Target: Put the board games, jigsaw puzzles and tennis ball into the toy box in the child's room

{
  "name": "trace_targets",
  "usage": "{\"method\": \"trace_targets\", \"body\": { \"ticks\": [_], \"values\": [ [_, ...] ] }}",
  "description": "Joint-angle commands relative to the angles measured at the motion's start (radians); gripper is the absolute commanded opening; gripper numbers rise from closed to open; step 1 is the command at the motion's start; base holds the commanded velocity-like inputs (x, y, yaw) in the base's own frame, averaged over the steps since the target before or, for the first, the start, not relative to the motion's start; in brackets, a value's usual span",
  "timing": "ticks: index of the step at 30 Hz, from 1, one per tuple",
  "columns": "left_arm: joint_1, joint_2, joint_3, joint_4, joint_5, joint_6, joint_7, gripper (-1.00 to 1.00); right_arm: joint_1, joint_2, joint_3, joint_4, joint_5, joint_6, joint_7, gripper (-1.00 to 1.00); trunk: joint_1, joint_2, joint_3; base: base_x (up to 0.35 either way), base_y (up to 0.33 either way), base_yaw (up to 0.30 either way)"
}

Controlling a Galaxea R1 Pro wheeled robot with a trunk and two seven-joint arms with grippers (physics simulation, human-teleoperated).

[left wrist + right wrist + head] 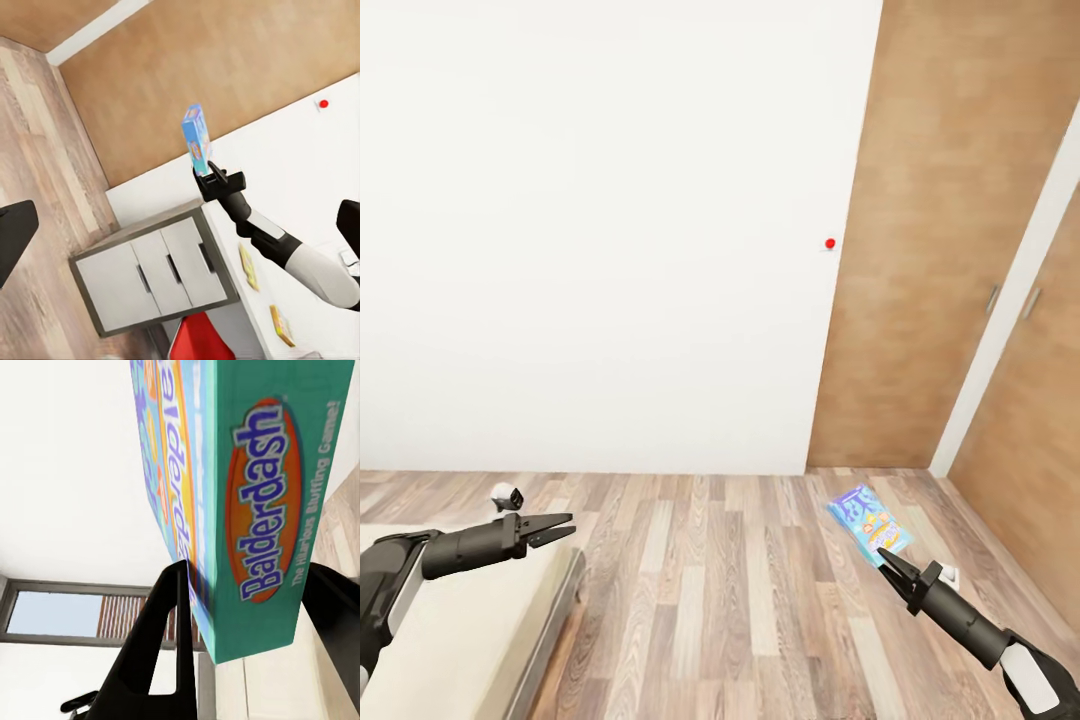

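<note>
Right gripper [881,555] is clamped on the bottom end of the light blue board game [870,522], down at 5 o'clock over the wood floor [710,590]; its long side runs up toward 11. Left gripper [560,527], at 8 o'clock over the bed [460,640], sits wide open, empty.

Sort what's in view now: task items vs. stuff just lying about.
Task items:
- light blue Balderdash board game, clamped in the right gripper
- bed, under the empty left gripper
- two flat colourful slabs, probably the puzzles, on the white table

Not part of the job:
- grey cabinet
- wooden doors
- red object
</note>
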Motion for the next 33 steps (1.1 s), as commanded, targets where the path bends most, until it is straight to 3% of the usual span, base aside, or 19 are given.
{"method": "trace_targets", "body": {
  "ticks": [1,33],
  "values": [
    [0.0,0.0,0.0,0.0,0.0,0.011,-0.004,1.0,-0.001,0.0,-0.002,0.001,-0.005,0.007,0.001,-1.0,0.001,-0.002,-0.002,0.0,0.0,-0.285],
    [0.0,0.001,-0.002,0.001,0.001,0.014,-0.004,1.0,-0.001,-0.001,-0.003,0.001,-0.007,0.008,0.007,-1.0,0.001,-0.002,0.017,0.0,0.0,-0.285]
  ]
}}
